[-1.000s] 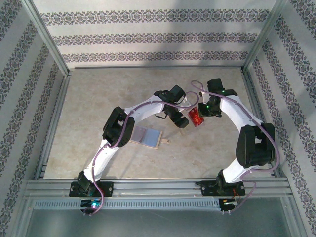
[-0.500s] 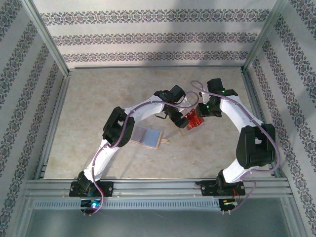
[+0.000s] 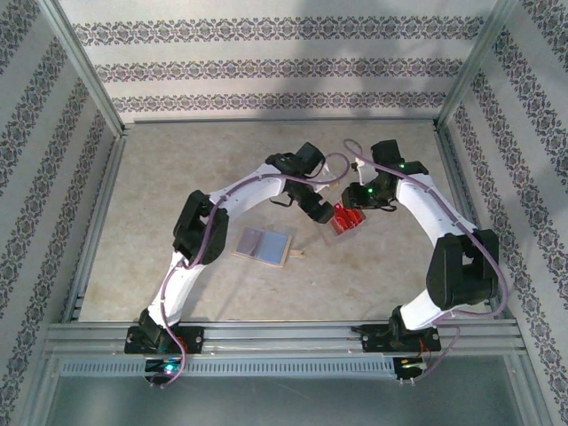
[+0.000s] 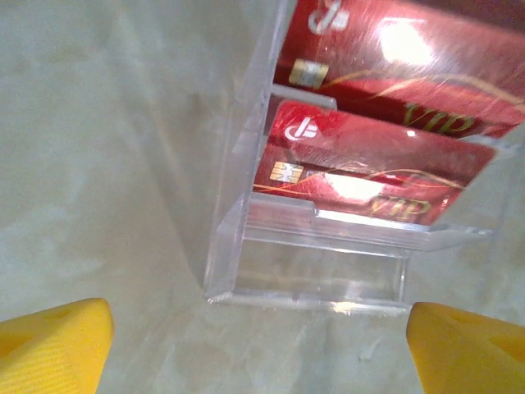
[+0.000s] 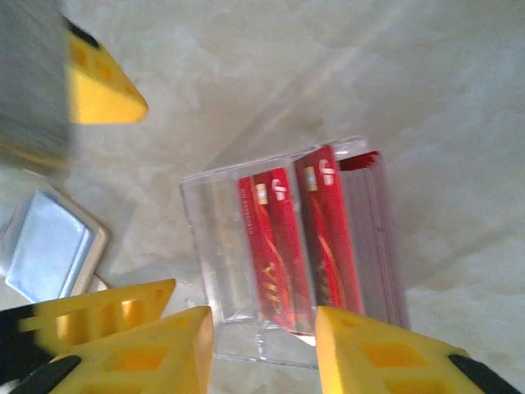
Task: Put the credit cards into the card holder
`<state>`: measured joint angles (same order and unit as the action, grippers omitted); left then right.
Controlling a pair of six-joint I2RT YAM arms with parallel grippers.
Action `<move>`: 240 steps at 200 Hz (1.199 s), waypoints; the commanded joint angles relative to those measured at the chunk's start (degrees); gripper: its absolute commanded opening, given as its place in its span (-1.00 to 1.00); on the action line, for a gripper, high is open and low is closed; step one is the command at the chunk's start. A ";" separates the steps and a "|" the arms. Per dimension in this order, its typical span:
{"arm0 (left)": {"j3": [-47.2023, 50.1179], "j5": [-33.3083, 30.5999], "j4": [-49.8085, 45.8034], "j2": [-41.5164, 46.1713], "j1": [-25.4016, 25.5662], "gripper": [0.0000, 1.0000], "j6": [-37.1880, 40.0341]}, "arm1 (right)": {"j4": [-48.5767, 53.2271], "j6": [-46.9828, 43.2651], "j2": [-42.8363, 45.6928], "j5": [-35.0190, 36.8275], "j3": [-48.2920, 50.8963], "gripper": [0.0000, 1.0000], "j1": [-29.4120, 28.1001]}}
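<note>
Two red credit cards (image 4: pixel 373 176) (image 5: pixel 276 246) stand in the slots of a clear plastic stand (image 3: pixel 348 219) (image 4: pixel 316 271) (image 5: pixel 213 246) that rests on the table. My left gripper (image 3: pixel 323 213) (image 4: pixel 258 353) is open just left of the stand, its yellow fingertips (image 4: pixel 53 345) wide apart and short of the stand's end. My right gripper (image 3: pixel 356 207) (image 5: pixel 264 353) hovers open over the stand's near end, jaws apart and nothing pinched. The tan card holder (image 3: pixel 264 245) (image 5: pixel 51 245) lies open and flat, its pale inside up, left of both grippers.
The beige table (image 3: pixel 177 177) is fenced by metal rails and patterned walls. Both fingertips (image 5: pixel 100 82) of the left gripper show in the right wrist view, left of the stand. There is free room between the card holder and the stand.
The clear stand with the cards has come down from the right gripper onto the table. The right jaws have parted. The left arm has shifted slightly back and left.
</note>
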<state>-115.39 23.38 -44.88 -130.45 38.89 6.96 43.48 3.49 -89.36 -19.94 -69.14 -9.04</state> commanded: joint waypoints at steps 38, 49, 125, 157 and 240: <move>7.93 1.21 0.58 4.06 -3.20 0.81 -4.35 | 2.78 0.25 -3.92 5.99 -1.33 -0.28 -3.94; 9.22 1.36 1.06 4.20 -3.21 0.81 -4.80 | 2.85 0.05 -4.45 7.26 -1.43 -0.28 -4.04; 13.71 3.89 3.39 2.88 -2.86 0.79 -8.08 | 2.07 -0.32 -7.25 10.89 -2.27 -0.23 -4.93; 13.19 4.43 3.43 2.00 -2.60 0.78 -8.55 | 1.78 -0.30 -8.75 11.76 -3.11 -0.25 -5.23; 11.07 4.84 2.88 -0.77 -1.74 0.76 -8.90 | 1.69 -0.38 -11.29 11.42 -3.72 -0.39 -6.17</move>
<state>-102.91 27.03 -42.06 -129.54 36.03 -1.19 44.80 3.64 -99.74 -9.52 -72.12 -14.55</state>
